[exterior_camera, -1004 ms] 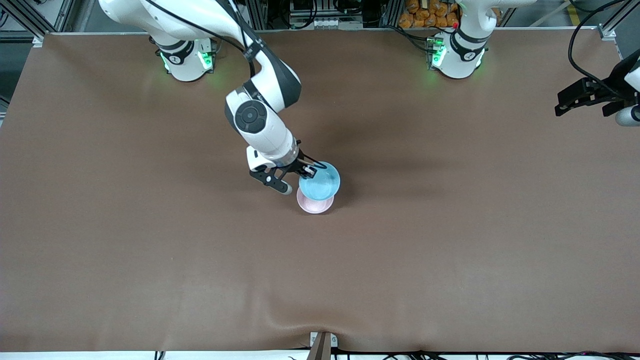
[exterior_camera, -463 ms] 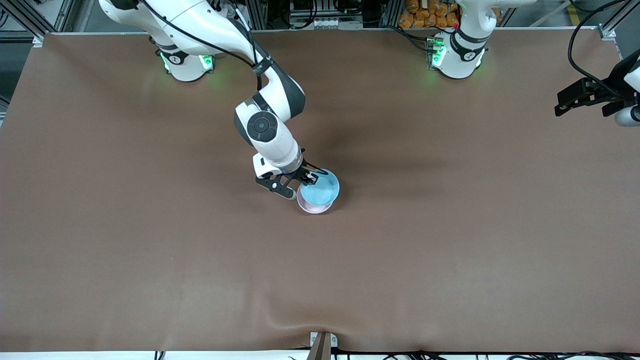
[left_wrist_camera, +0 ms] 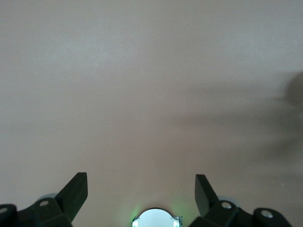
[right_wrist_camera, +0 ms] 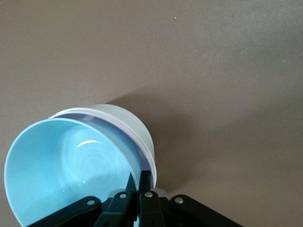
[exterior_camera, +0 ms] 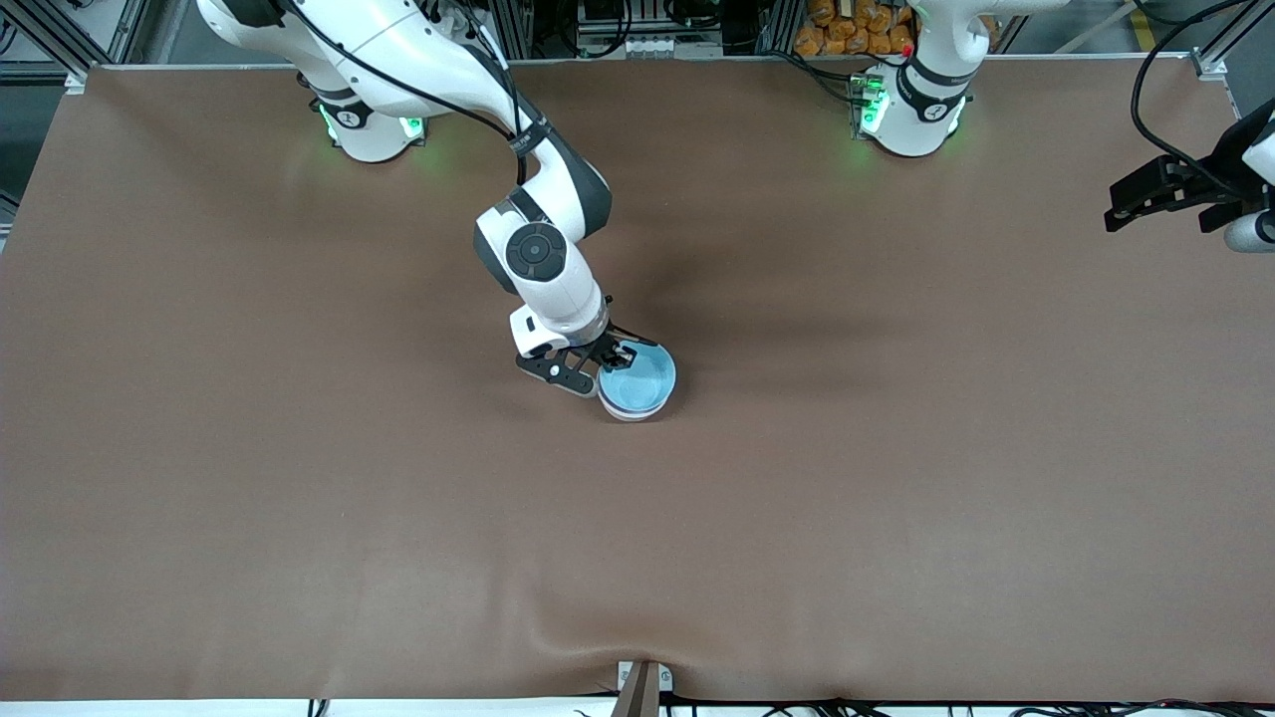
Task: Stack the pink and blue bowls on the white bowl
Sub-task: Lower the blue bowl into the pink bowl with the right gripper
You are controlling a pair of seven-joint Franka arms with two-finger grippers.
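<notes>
Right gripper [exterior_camera: 616, 357] clamps blue bowl [exterior_camera: 637, 376] rim, now being lowered into pink bowl [right_wrist_camera: 137, 142] on white bowl [right_wrist_camera: 125, 118], mid-table [exterior_camera: 896, 498], bare cloth around; was higher before. Left gripper [left_wrist_camera: 141, 189] parked, fingers spread.

Three bowls in one stack: one blue bowl [exterior_camera: 638, 375] on top, one pink bowl [right_wrist_camera: 140, 147] showing only as a thin rim beneath it, one white bowl [right_wrist_camera: 128, 120] at the bottom; two arms, two grippers, one table [exterior_camera: 896, 478].
</notes>
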